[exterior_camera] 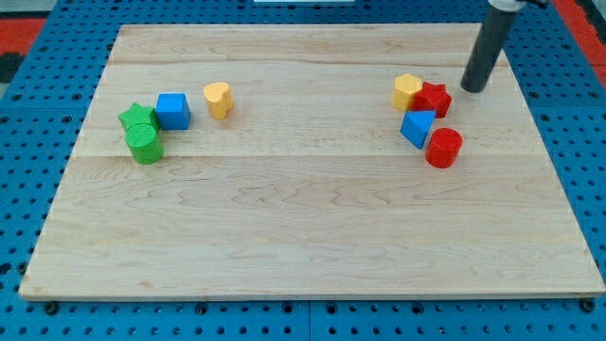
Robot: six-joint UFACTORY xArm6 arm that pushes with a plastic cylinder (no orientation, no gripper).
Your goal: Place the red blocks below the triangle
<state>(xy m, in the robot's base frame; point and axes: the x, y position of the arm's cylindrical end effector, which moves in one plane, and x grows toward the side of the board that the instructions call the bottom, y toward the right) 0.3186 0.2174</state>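
Observation:
A blue triangle block (418,127) lies at the view's right on the wooden board (303,218). A red star block (435,98) touches it from above-right. A red cylinder (443,148) touches the triangle's lower right. A yellow hexagon block (408,92) sits left of the red star, touching it. My tip (471,87) rests on the board just right of the red star, a small gap apart.
At the view's left stand a green star block (137,117), a green cylinder (144,144), a blue cube (172,110) and a yellow heart block (219,98). A blue pegboard (587,170) surrounds the board.

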